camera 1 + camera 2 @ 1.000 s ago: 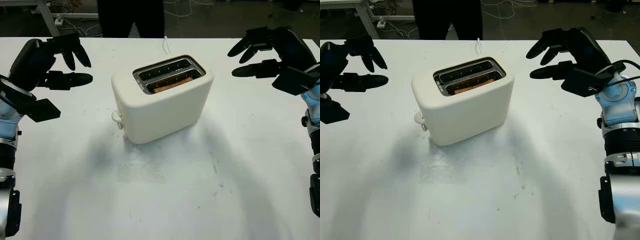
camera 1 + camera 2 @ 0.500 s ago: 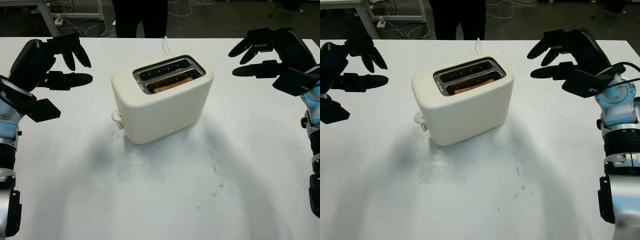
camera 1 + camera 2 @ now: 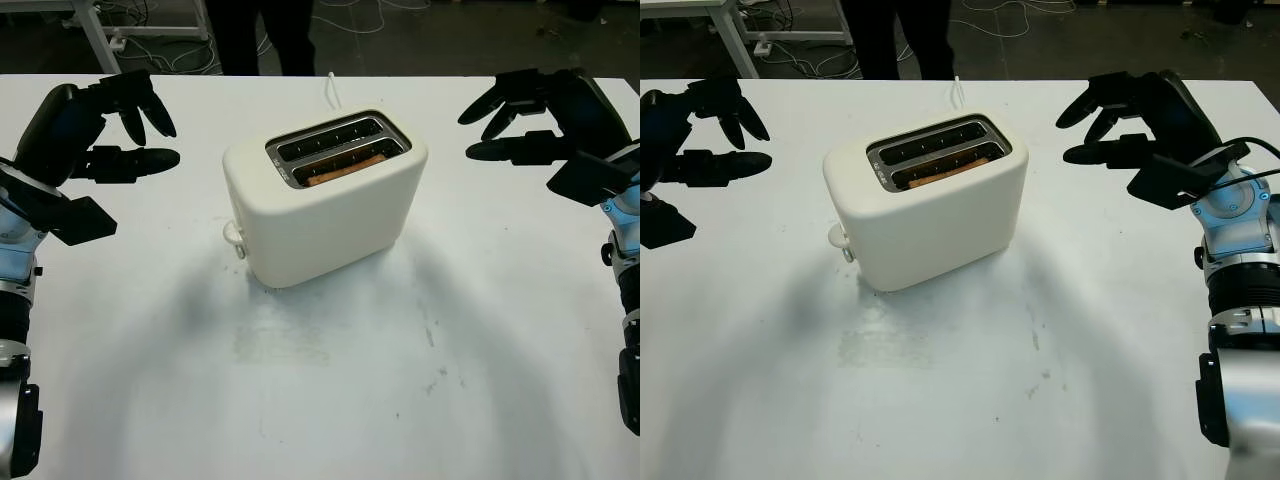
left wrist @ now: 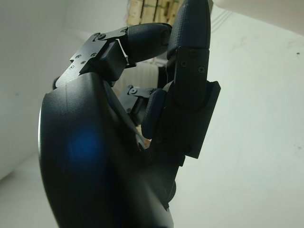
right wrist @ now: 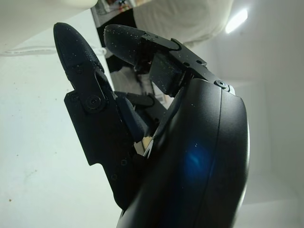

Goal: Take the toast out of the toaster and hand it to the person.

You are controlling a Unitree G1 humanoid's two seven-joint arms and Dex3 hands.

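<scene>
Here's the cream toaster, standing upright in the middle of the white table, and everything I describe sits around it. The toast is down in the toaster's nearer slot, just a brown edge showing at the slot's mouth; the farther slot looks dark, and I can't make out whether anything is in it. My left hand hangs above the table well off the toaster's left side, open and holding nothing, fingertips turned toward the toaster. My right hand is the mirror of it, well off the toaster's right side, open and holding nothing, fingers reaching in toward the toaster. A white cord runs away from the toaster's back across the table. Beyond the table's far edge, behind the toaster, a person's dark-trousered legs stand on the floor.
</scene>
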